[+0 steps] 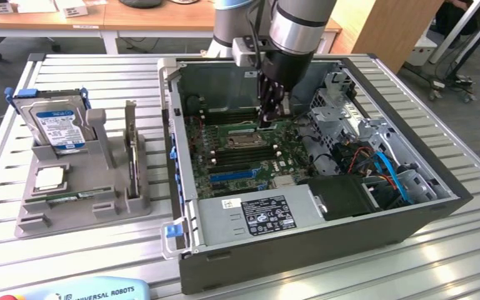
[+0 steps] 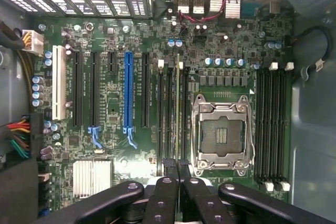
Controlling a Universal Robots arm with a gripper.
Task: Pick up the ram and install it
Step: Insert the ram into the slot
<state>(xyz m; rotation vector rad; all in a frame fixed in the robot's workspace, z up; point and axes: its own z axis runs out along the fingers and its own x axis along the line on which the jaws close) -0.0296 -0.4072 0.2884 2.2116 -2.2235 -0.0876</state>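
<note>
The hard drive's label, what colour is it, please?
Mostly blue label, seen best in the exterior view.

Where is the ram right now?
In the wrist view, the ram stands edge-on, gripped by the hand, at the memory slots beside the empty CPU socket, inside the open computer case.

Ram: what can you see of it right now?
The ram shows edge-on as a thin greenish strip, standing on its long edge, pinched by the shut gripper. It runs along the black memory slots beside the empty processor socket. Whether it is seated cannot be told; its chips and label are hidden.
</note>
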